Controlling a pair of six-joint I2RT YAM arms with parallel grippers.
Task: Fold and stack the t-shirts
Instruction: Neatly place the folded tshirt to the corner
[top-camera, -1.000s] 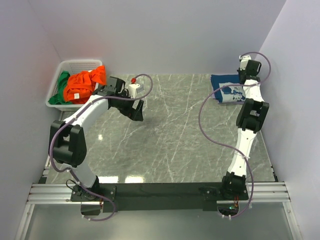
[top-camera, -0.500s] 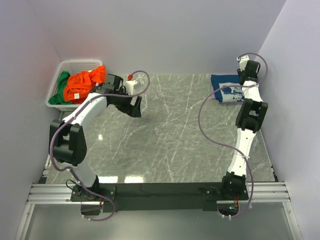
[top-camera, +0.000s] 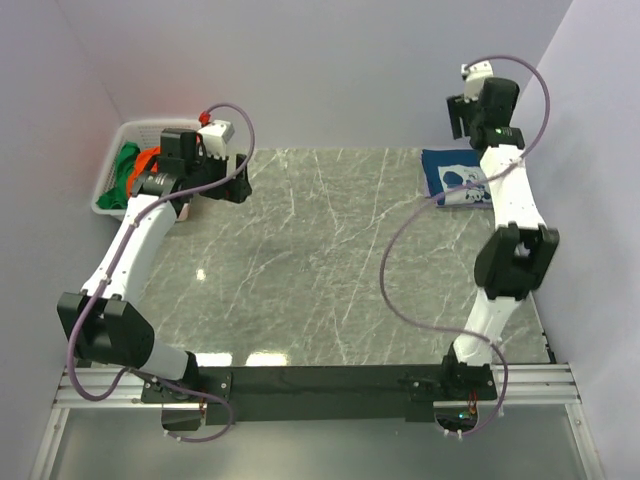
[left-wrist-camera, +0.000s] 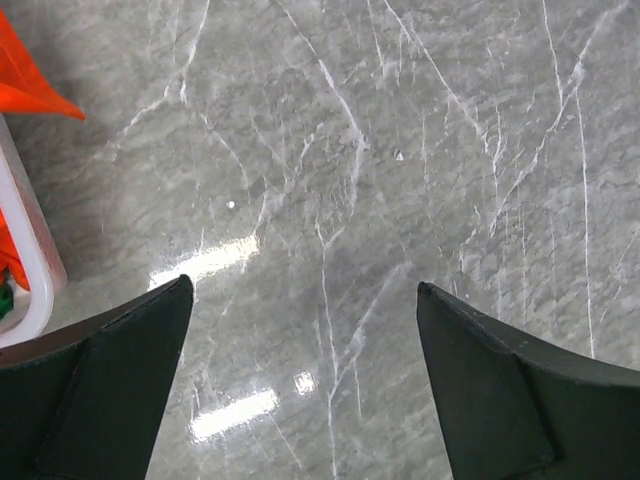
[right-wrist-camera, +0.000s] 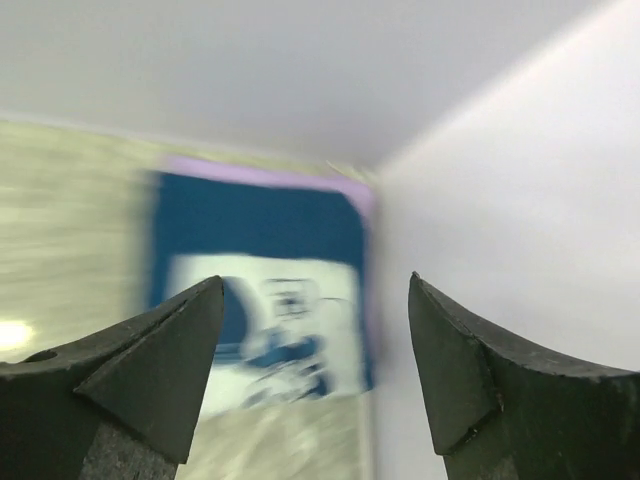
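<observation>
A navy blue t-shirt (top-camera: 455, 180) with a white print lies folded at the far right corner of the table, and shows blurred in the right wrist view (right-wrist-camera: 260, 225). My right gripper (top-camera: 458, 115) is raised above and behind it, open and empty (right-wrist-camera: 315, 278). An orange t-shirt (top-camera: 148, 160) and a green one (top-camera: 125, 168) lie bunched in the basket, partly hidden by my left arm. My left gripper (top-camera: 235, 185) hangs open just right of the basket, over bare table (left-wrist-camera: 303, 285). A tip of orange cloth (left-wrist-camera: 25, 75) shows at its left.
The white slotted basket (top-camera: 140, 127) stands at the far left corner, and its rim (left-wrist-camera: 30, 260) is close to my left finger. Walls close in the table at the back and on both sides. Grey marble table (top-camera: 330, 260) lies between the arms.
The left arm swung back and left, toward the basket. The right arm rose off the navy t-shirt and its jaws opened wide.
</observation>
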